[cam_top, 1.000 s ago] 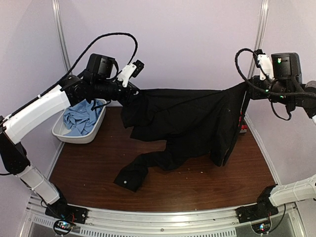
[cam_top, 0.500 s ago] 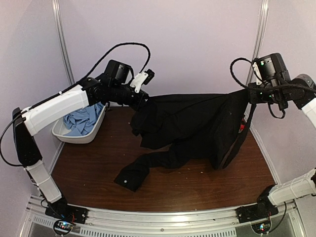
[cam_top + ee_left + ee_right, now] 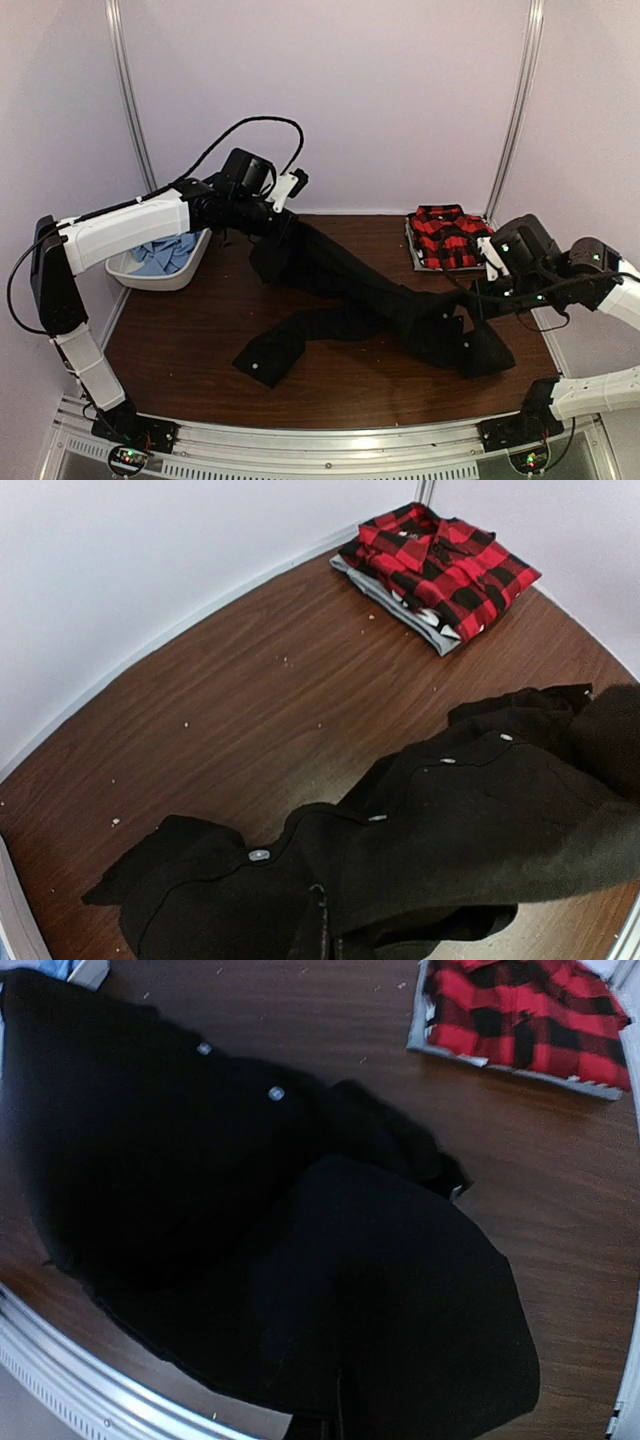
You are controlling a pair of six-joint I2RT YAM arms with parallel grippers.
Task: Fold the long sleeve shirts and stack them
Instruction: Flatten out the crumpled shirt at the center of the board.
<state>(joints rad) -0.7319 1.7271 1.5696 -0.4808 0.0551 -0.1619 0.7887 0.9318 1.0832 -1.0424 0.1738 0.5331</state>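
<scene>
Brown tabletop: black shirt stretched diagonally across it, left end raised. Folded red-and-black plaid shirt far right; light blue shirt in white bin far left. Clenched on the black shirt: left end effector, right end effector.

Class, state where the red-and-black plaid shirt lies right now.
In the top view, the red-and-black plaid shirt lies folded at the far right corner of the table, beyond the right arm, clear of the black shirt sprawled mid-table.
</scene>
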